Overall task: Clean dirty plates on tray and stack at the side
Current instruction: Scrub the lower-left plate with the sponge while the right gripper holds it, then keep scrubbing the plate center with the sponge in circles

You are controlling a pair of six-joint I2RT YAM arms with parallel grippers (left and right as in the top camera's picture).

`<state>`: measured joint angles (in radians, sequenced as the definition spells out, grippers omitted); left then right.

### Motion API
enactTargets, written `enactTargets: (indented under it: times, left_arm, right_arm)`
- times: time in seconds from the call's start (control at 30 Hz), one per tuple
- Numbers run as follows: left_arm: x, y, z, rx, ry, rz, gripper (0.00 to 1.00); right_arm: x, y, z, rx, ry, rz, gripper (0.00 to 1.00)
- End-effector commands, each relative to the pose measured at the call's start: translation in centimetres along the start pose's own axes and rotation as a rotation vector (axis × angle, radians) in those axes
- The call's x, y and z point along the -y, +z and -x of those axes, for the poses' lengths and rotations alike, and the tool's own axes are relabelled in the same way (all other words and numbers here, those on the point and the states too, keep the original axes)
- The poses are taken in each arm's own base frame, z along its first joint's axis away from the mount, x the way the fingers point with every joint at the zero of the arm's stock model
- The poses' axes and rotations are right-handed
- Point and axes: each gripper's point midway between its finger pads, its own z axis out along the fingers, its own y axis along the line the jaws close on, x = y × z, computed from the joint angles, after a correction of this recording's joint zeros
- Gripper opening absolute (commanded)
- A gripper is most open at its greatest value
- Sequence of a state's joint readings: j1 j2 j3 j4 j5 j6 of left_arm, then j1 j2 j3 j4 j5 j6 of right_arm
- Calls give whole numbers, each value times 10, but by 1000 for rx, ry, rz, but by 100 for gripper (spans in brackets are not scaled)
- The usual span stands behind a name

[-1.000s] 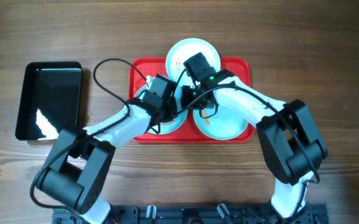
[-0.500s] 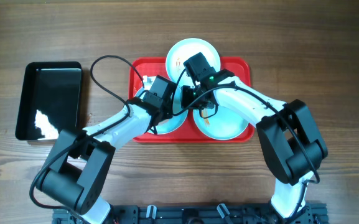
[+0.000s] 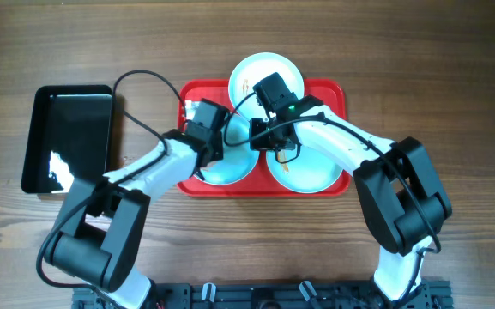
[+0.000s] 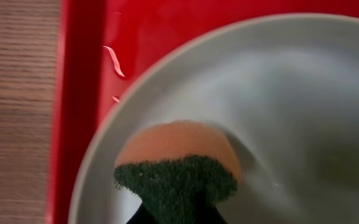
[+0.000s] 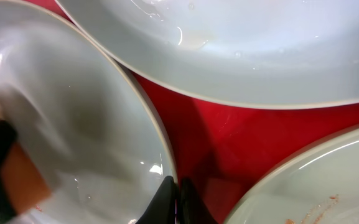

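Note:
Three pale plates lie on the red tray. My left gripper is shut on an orange sponge with a dark green scouring face, pressed on the left part of the near-left plate. My right gripper is shut on that same plate's right rim. From overhead the left gripper and right gripper stand over this plate. The near-right plate carries small orange smears. The far plate overhangs the tray's back edge.
A glossy black tray sits on the wooden table to the left of the red tray. Small shiny water drops lie on the red tray floor beside the plate. Cables loop above the left arm.
My left gripper has slid the sponge up and to the left across the near-left plate. The right gripper and the plates have stayed in place.

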<state>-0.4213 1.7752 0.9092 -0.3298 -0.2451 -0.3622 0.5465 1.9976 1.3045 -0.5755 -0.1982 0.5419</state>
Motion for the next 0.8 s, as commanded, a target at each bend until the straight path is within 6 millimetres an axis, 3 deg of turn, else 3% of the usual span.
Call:
enactTargets:
  times: [0.0,0.23,0.5,0.6,0.77]
  left_arm:
    - [-39,31,-52,-164,80,98,4]
    - [-21,23,-32,-106,74,21,4]
    - [32,-29,0,-19,58,-275,4]
    - [42,-38,1,-22,58,-339,4]
    - [47,-35,-9,-70,51,-366,4]
  right_arm:
    - [8,7,0,-13,20,-32,4]
    - [8,7,0,-12,20,-32,4]
    - [8,7,0,-12,20,-32,4]
    - [8,7,0,-12,21,-31,4]
    - [8,7,0,-12,21,-31,4]
